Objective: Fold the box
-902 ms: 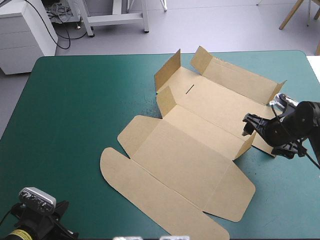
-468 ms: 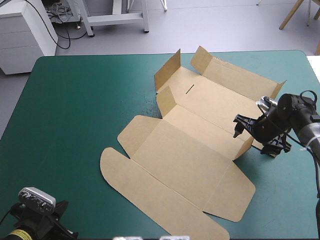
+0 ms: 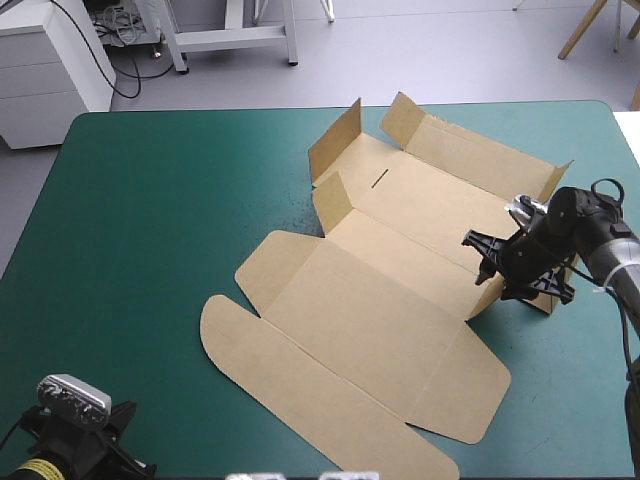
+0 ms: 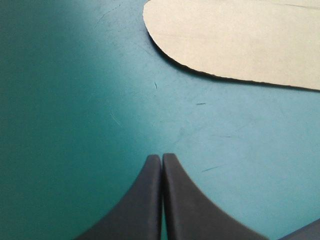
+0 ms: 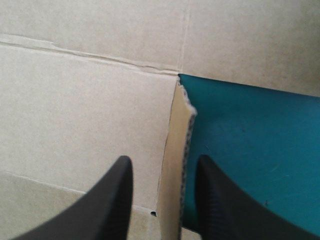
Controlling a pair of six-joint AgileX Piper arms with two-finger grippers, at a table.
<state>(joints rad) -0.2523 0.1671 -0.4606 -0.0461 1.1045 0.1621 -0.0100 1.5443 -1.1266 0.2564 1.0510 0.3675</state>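
Note:
The brown box [image 3: 380,300] lies opened out on the teal-green cover, its rounded lid flap [image 3: 300,380] flat at the near side. Small flaps stand up at its corners. My right gripper [image 3: 488,264] is at the box's right side, open, straddling the edge of a raised side flap [image 3: 487,297]. In the right wrist view that flap [image 5: 175,165] rises between the black fingers [image 5: 117,200], and my right gripper [image 5: 164,161] does not pinch it. My left gripper [image 4: 161,158] is shut over bare cover near the table's front left corner, the rounded flap [image 4: 240,40] ahead of it.
Upright flaps [image 3: 335,140] stand at the box's far left corner, with another [image 3: 555,180] at the far right behind the right arm. The teal-green cover [image 3: 150,220] stretches wide to the left of the box. The table's right edge lies close behind the right arm.
My right gripper has moved left, from beside the box to its raised right flap, which it now straddles. The left arm and the box have not moved.

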